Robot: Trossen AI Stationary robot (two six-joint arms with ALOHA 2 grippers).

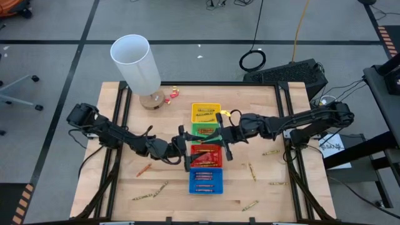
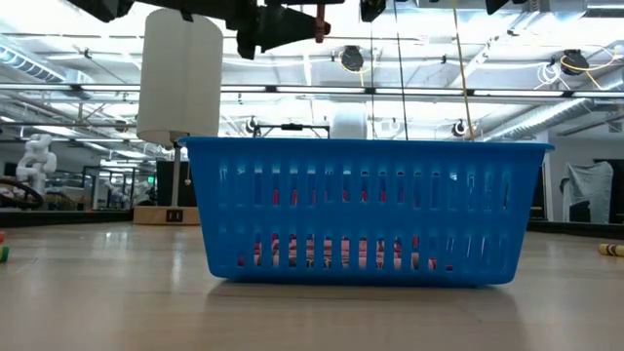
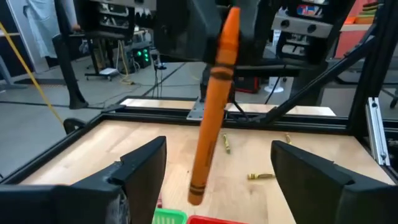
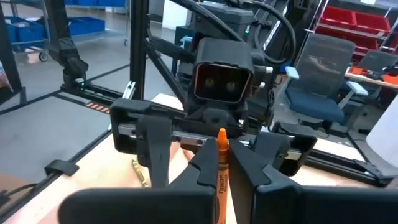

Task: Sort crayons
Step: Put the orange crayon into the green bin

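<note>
**Crayon handed across above the trays**

Crayons lie scattered on the wooden table: several at lower left of the high view, more at lower right. Down the centre runs a column of slotted plastic trays, yellow, green, red and blue, each already holding sticks.

At centre left, the left gripper hangs over the red tray with its jaws spread wide and the crayon between them, not yet gripped; its wrist view shows both dark fingers standing clear on either side of an orange crayon. At centre right, the right gripper is clamped on that crayon, which its own view shows rising upright from between its fingertips. The crayon thus sits in mid-air above the green and red trays, in the right gripper alone.

The step looks like a hand-over still under way. To do it well, the left gripper should close on the stick, and the right should let go once the left has gripped it.

The crayon is a slim waxy cylinder with a paper sleeve and black band, likely slippery at the bare tip. A tall white cylinder stands at upper left.
</note>
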